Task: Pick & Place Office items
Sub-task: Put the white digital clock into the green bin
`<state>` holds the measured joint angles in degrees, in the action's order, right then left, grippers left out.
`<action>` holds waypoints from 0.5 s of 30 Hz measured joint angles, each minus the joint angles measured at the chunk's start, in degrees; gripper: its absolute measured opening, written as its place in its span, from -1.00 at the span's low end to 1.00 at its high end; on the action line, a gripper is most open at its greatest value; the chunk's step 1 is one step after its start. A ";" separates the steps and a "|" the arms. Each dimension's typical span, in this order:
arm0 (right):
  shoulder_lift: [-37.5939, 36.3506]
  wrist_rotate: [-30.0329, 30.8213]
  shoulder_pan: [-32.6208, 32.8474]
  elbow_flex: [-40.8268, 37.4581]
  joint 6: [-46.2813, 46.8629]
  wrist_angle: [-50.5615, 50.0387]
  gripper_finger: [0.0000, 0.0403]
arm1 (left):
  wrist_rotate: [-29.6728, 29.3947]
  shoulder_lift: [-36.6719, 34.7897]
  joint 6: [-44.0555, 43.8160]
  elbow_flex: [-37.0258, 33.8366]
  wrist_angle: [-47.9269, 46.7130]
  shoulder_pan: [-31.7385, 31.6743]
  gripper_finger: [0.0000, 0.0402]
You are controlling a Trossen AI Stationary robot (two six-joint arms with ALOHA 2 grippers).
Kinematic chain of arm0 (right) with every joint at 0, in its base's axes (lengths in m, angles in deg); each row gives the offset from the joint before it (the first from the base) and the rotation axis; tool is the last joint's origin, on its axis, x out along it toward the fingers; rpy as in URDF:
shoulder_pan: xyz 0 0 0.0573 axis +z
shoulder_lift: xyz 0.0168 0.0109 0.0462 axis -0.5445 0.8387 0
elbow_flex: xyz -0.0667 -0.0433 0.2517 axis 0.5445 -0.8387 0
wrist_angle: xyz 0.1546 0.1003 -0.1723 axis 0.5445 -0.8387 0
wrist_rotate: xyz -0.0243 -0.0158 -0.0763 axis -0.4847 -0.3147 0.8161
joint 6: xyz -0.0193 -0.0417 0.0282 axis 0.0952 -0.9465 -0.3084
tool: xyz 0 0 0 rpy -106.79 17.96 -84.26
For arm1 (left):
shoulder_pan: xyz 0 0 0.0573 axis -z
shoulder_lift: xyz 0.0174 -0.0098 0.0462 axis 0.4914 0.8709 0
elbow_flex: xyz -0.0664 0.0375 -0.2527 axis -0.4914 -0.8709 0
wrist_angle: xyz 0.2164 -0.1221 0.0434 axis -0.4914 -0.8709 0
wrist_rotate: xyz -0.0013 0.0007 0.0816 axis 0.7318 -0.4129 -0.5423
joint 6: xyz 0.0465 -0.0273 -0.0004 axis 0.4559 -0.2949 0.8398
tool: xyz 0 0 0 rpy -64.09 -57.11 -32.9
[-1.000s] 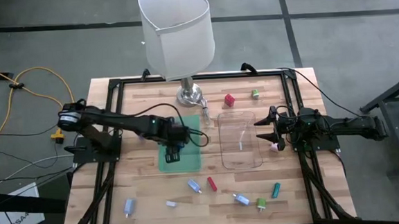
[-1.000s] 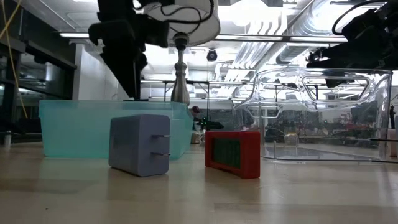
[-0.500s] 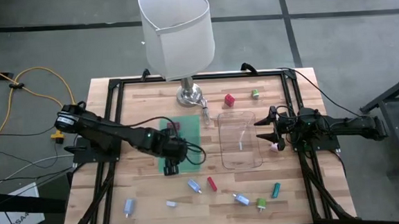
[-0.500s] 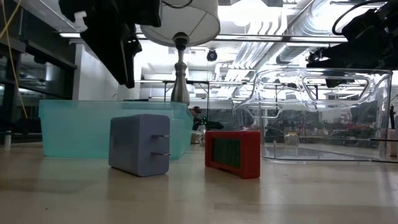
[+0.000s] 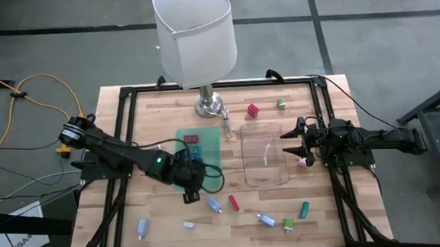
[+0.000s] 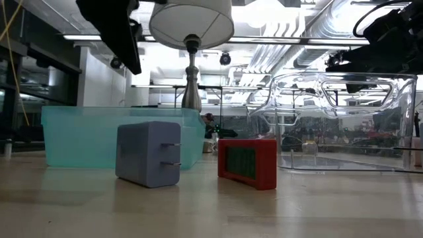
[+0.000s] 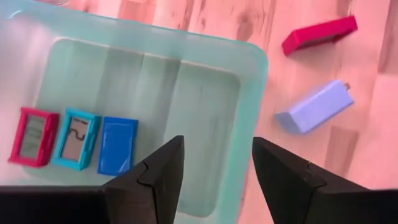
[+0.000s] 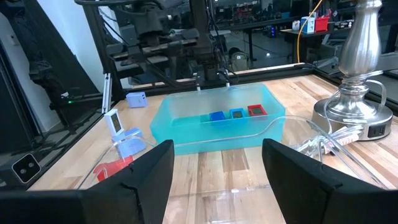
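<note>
left claw [image 7: 214, 171] released and empty above the teal bin [image 7: 249, 81]; red, teal and blue pieces [image 7: 74, 140] lie inside, just beside it. right claw [image 8: 214, 171] released over the clear tray [image 8: 249, 196].

Lamp [image 5: 200, 48] at table [image 5: 142, 105] far edge, centre. Open bin [image 5: 206, 143] just in front of lamp base, w/ 3 flat pieces in a row inside, near its far wall: one [image 7: 32, 137], next [image 7: 76, 140], third [image 7: 118, 145], side by side. Clear tray [image 5: 265, 155] right of bin, mid-table. Cube piece [image 5: 253, 110] + small piece [image 5: 281, 103] behind tray, toward far right corner. Charger block [image 5: 214, 205] and flat piece [image 5: 232, 203] side by side in front of bin. Near edge: piece [image 5: 142, 228] at left, pieces [image 5: 266, 219], [image 5: 288, 224], [image 5: 305, 208] at right.
</note>
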<state>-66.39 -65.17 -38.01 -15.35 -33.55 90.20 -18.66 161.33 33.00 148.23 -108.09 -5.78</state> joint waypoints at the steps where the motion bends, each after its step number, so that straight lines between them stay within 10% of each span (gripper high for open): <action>1: 0.00 0.00 0.00 0.00 0.00 -0.02 0.15 | -1.38 0.00 -1.96 0.00 -0.02 1.15 -0.09; 15: -0.01 0.00 0.00 0.00 0.00 -0.01 0.15 | -14.44 0.00 -25.91 0.04 0.07 13.51 -0.09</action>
<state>-66.40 -65.17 -38.01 -15.34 -33.55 90.18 -33.10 161.33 7.08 148.27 -108.03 7.74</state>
